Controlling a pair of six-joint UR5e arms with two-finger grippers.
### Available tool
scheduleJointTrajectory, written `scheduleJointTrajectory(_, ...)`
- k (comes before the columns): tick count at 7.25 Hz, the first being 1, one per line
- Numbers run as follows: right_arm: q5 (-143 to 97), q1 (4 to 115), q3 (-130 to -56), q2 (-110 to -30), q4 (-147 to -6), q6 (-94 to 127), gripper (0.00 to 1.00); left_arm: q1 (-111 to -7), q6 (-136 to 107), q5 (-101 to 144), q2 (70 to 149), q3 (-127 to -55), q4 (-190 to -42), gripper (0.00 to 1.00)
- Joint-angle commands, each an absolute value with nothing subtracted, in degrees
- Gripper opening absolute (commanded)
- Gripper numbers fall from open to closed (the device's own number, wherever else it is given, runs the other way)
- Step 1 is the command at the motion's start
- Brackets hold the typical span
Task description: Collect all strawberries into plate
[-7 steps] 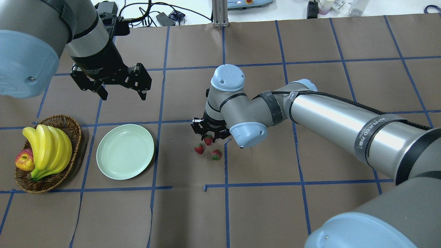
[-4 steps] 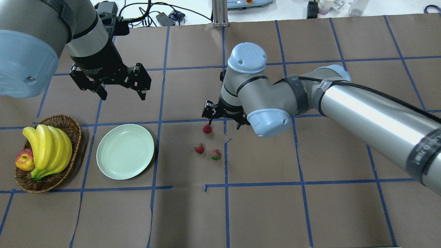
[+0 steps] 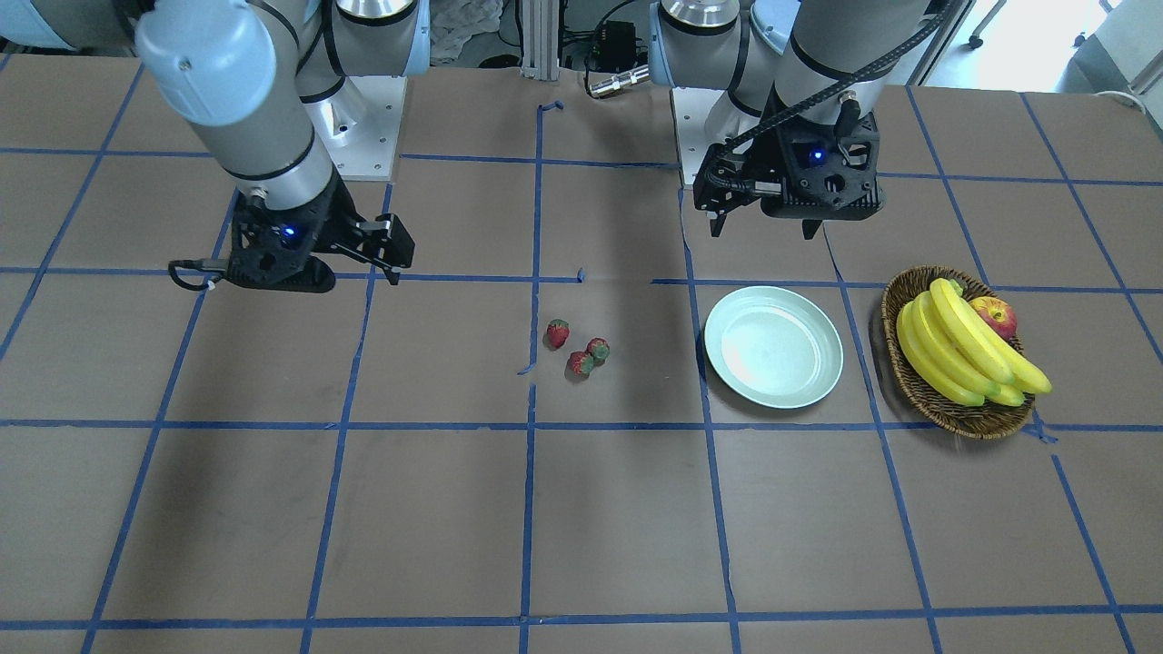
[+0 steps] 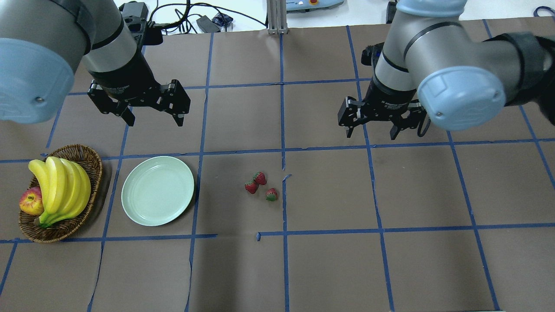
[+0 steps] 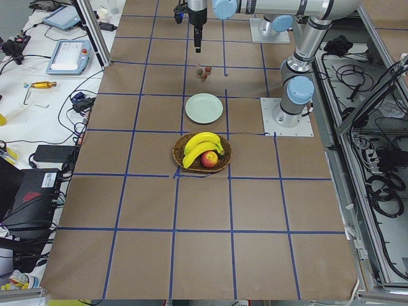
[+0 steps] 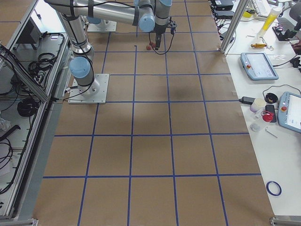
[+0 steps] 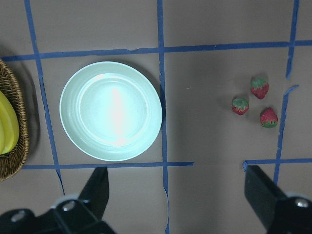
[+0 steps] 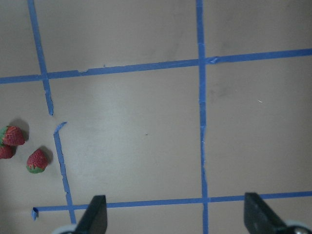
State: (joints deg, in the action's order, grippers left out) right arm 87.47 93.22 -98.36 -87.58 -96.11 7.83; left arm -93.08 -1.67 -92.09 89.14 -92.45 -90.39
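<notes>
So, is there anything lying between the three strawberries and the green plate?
Nothing visible stands in the way. Between the strawberries and the plate there is only bare brown paper with one blue tape line. The basket sits on the plate's far side.

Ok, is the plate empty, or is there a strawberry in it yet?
Empty. The plate shows only its bare green surface; all three strawberries lie on the table, apart from its rim.

Three strawberries [image 4: 260, 186] beside empty plate [image 4: 158, 196]
</notes>
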Motion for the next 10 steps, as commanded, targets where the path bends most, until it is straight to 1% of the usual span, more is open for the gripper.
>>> scheduleJointTrajectory(1,89.47,92.2,-90.73,-88.77,-87.31,7.21,1.0,-93.08,-1.67,-92.02,89.21,-92.46,-90.35,1.0)
scheduleJointTrajectory(3,92.19,90.45,-89.47,-89.29,-89.45,7.21,1.0,-93.08,-1.67,-91.93,89.3,-92.46,-90.35,1.0)
scheduleJointTrajectory(5,87.57,89.65,-89.21,-89.47,-94.19,7.65,1.0,-93.08,-1.67,-92.02,89.21,-92.37,-90.35,1.0)
scheduleJointTrajectory(10,89.99,89.65,-89.21,-90.53,-94.31,7.82,1.0,-93.08,-1.76,-92.11,89.65,-92.46,-90.35,1.0)
